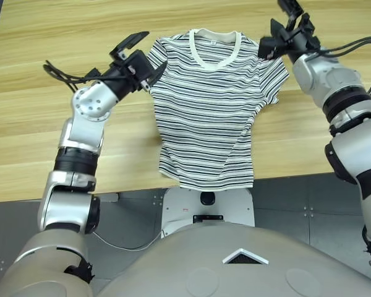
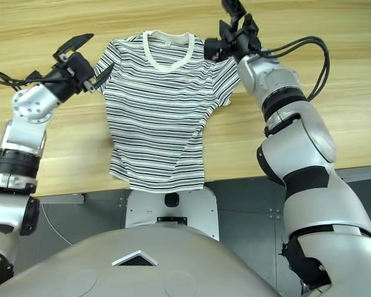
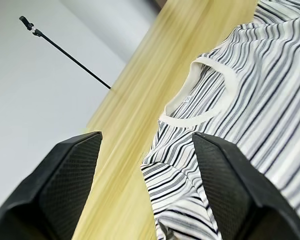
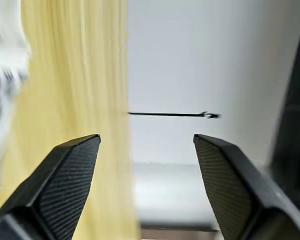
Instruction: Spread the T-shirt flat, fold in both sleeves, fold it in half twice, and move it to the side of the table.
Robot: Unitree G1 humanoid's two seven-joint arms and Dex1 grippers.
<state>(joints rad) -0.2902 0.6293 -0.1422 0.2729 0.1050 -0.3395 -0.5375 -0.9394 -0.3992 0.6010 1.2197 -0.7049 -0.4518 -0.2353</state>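
A black-and-white striped T-shirt point(image 1: 204, 117) with a cream collar point(image 1: 215, 46) lies face up on the wooden table point(image 1: 49, 124). Its collar is at the far side and its hem point(image 1: 210, 182) reaches the near edge. The right sleeve point(image 1: 273, 77) is spread outward. At the left shoulder the cloth is nearly flat. My left gripper point(image 1: 145, 59) is open at that left shoulder, and in the left wrist view its fingers point(image 3: 70, 185) flank the shoulder cloth point(image 3: 175, 200). My right gripper point(image 1: 278, 28) hovers open above the right shoulder, holding nothing point(image 4: 146, 137).
Bare wood stretches to the left point(image 2: 62, 161) and right point(image 2: 334, 124) of the shirt and behind it. The table's near edge point(image 1: 123, 189) runs just below the hem. Black cables point(image 1: 65, 74) hang off both arms.
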